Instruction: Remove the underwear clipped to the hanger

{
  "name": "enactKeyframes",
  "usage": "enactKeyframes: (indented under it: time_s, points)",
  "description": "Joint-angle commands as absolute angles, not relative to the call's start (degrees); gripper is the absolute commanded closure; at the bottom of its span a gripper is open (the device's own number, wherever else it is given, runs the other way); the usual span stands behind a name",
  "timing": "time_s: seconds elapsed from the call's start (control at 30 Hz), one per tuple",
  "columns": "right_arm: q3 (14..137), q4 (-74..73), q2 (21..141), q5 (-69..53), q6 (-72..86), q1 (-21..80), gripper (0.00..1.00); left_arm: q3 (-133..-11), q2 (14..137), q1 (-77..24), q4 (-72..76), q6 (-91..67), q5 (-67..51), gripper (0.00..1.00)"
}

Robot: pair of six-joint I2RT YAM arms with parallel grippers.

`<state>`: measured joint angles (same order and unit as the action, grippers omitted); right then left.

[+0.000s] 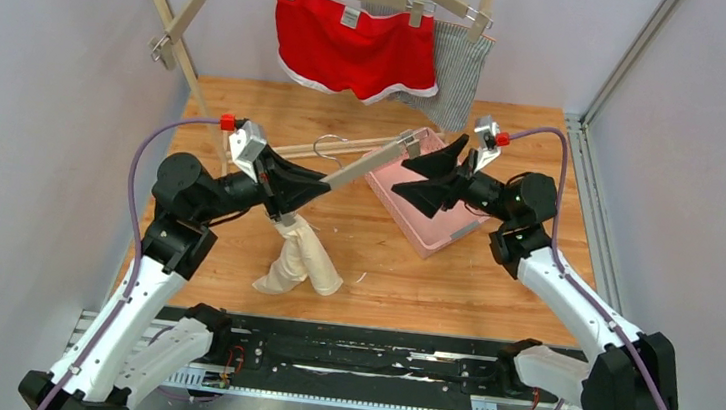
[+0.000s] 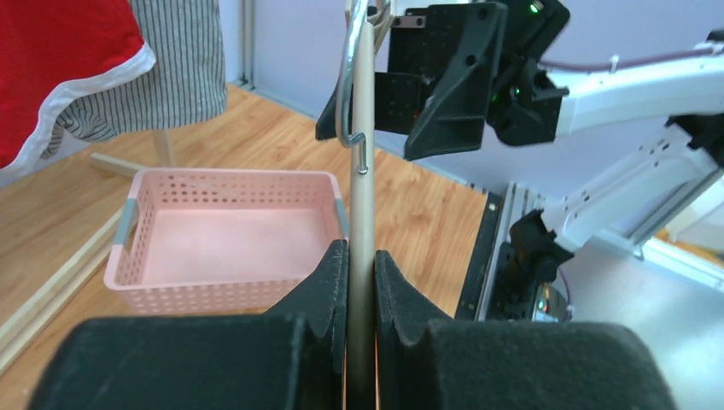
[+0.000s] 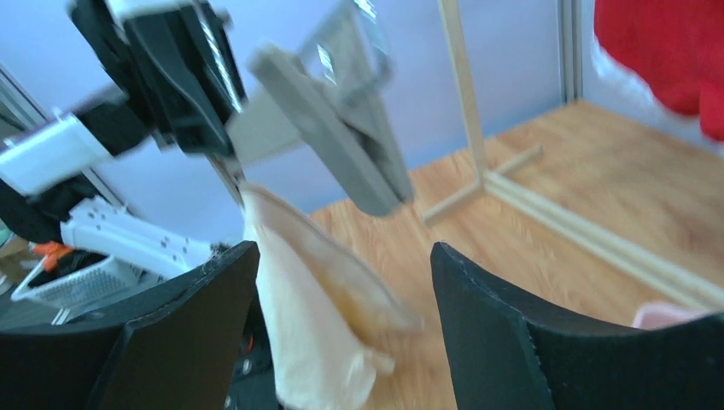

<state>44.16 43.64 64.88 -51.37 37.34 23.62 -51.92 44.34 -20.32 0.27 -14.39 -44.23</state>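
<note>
My left jaws are clamped on the wooden hanger (image 1: 368,165), and my right jaws gape wide beside its free clip (image 3: 333,137). The cream shorts (image 1: 298,259) dangle from the hanger's end by my left jaws, their hem above the counter (image 1: 403,274). I judge them half freed, with one clip left to release. Beyond, the pink basket (image 2: 213,295) holds nothing. Farthest off, the red shorts (image 1: 354,48) and the striped shorts (image 1: 457,68) hang clipped up, both yet to do.
</note>
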Motion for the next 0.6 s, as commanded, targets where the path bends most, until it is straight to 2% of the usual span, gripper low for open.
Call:
enactKeyframes:
  time_s: [0.0,0.2,0.37,0.57]
  points:
    - [44.53,68.28,67.52,-43.85,45.75,26.88,0.24,-47.76,42.63,-20.04,19.84,-26.22,-39.75,1.0]
    - [51.49,87.6,79.78,-40.7,56.84,29.02,0.23,-43.24,42.65,-20.04,35.7,-36.48,-36.19,1.0]
    - [56.8,87.71,84.24,-40.56,54.29,33.42,0.23,-40.79,44.56,-20.02,47.36,-44.53,-33.99,1.0]
    - [59.88,87.72,86.09,-40.95,54.37,34.6,0.24,-40.08,45.43,-20.04,49.56,-45.81,-32.53,1.0]
